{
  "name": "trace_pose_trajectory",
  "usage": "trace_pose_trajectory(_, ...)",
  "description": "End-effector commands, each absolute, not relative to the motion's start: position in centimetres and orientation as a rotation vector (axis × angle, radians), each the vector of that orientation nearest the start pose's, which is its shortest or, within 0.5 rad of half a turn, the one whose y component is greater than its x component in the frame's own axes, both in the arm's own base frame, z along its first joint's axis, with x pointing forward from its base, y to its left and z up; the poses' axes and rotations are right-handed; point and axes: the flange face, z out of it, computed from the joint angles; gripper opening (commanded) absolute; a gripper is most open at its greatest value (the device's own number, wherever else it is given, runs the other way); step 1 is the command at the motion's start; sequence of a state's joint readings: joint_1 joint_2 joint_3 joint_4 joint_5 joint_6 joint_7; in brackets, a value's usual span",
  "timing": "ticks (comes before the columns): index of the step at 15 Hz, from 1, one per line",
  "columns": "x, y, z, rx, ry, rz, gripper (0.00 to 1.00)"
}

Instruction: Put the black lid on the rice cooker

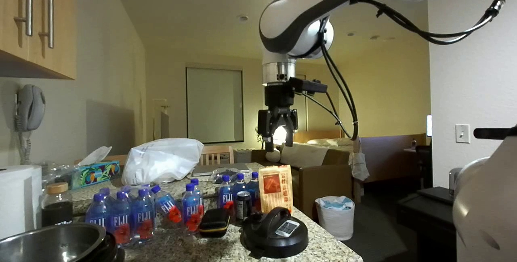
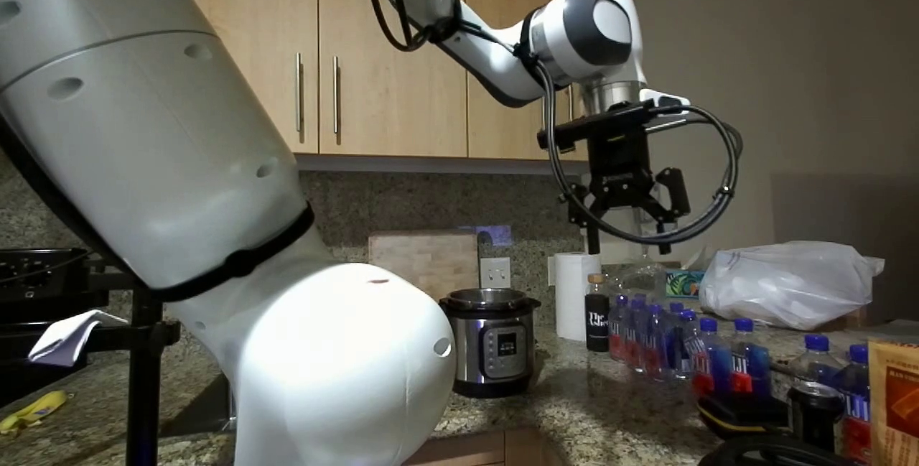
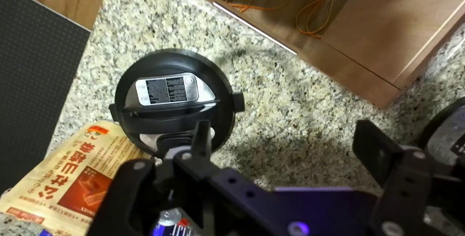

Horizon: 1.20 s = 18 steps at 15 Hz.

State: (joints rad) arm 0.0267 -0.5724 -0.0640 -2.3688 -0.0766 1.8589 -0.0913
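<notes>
Arm (image 1: 299,17) bent; wrist (image 1: 278,72) vertical; jaws apart, pointing down.

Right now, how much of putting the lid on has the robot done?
Nothing looks done yet: the black lid lies on the counter. Nothing is in hand: the end effector hangs open, empty, above the counter. Left: grip the lid, carry it over and set it on the uncovered rice cooker.

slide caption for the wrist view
Open gripper above a speckled counter, the black lid lying beside a printed packet.
</notes>
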Motion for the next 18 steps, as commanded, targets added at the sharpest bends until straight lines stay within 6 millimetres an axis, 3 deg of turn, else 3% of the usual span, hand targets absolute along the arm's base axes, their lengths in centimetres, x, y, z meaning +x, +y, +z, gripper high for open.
trace_pose_trajectory(1, 38.4, -4.3, 51.3, -3.055, -0.069, -0.197, 1.0)
trace_pose_trajectory(3, 37.3, -5.8, 50.7, -2.989, 0.047, -0.202, 1.0)
trace_pose_trajectory(4, 38.7, -4.8, 50.9, -3.05, -0.013, -0.15, 1.0)
trace_pose_trajectory(9, 38.6, -4.8, 50.8, -3.049, -0.007, -0.149, 1.0)
trace_pose_trajectory(12, 38.4, -7.3, 51.9, -3.006, 0.131, -0.26, 1.0)
trace_pose_trajectory(13, 41.7, -7.5, 45.7, -3.028, 0.155, -0.213, 1.0)
trace_pose_trajectory(15, 42.9, -9.1, 44.0, -2.987, 0.211, -0.309, 1.0)
trace_pose_trajectory(18, 46.4, -10.7, 38.4, -2.919, 0.31, -0.384, 1.0)
